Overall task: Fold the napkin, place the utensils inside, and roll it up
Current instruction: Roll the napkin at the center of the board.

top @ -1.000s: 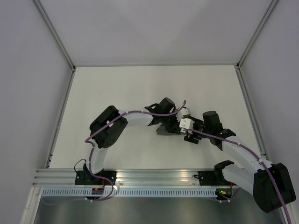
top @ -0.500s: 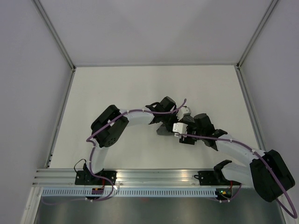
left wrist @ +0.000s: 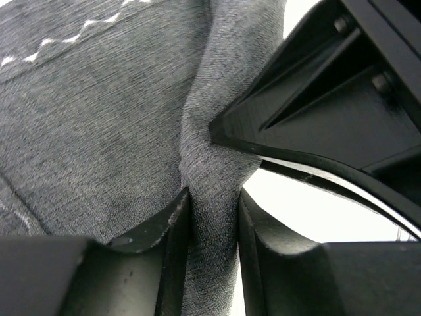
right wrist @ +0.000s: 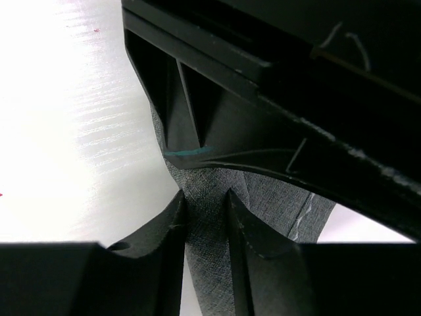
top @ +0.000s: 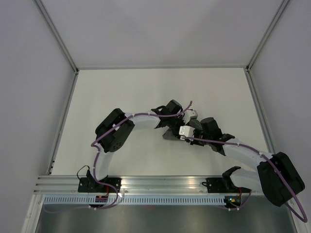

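My right gripper (right wrist: 205, 204) has just swung in and clamped onto the napkin (left wrist: 99, 118), right beside my left gripper (left wrist: 212, 204), which is letting go of the same ridge of cloth. The napkin is bunched on the table (top: 146, 92) between them; I judge this a regrip before more rolling.

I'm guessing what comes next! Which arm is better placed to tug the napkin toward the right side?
Right, probably. The right pincer pinches the napkin, and its arm reaches in from that side, so it could just pull back. The left pincer is letting go of it.
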Motion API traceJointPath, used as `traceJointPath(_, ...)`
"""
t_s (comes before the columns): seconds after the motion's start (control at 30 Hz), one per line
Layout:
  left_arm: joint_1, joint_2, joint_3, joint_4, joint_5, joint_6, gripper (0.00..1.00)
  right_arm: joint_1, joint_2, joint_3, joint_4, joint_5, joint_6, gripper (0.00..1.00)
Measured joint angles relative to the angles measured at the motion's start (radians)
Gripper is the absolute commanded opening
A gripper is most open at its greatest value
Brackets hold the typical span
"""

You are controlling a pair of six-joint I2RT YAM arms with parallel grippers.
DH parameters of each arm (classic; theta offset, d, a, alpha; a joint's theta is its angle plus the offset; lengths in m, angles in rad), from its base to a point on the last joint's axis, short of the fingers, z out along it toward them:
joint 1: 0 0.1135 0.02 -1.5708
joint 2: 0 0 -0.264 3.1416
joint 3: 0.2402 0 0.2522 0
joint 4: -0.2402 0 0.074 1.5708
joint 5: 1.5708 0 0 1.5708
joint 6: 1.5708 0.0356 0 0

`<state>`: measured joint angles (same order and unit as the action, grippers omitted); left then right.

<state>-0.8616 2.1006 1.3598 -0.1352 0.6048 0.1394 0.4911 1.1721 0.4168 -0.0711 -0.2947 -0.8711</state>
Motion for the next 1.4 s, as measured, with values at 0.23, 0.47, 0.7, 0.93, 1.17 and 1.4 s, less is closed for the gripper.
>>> traceJointPath(0.23,0.016,-0.010,-0.027,0.037,0.006,-0.077,0.47,0.000,0.029,0.020,-0.012,-0.007,0.011,0.20)
traceJointPath(0.47,0.050,-0.066,-0.104,0.071,0.003,-0.163,0.51,0.004,0.081,0.065,-0.034,-0.037,0.011,0.18)
traceJointPath(0.7,0.087,-0.175,-0.212,0.156,-0.036,-0.247,0.58,-0.020,0.164,0.158,-0.122,-0.083,0.010,0.14)
traceJointPath(0.93,0.110,-0.304,-0.348,0.285,-0.207,-0.309,0.61,-0.056,0.257,0.251,-0.200,-0.171,-0.012,0.13)
traceJointPath(1.17,0.134,-0.549,-0.574,0.532,-0.456,-0.343,0.63,-0.112,0.385,0.394,-0.358,-0.254,-0.031,0.12)
traceJointPath(1.4,0.135,-0.717,-0.792,0.742,-0.602,-0.339,0.63,-0.167,0.548,0.574,-0.560,-0.347,-0.059,0.12)
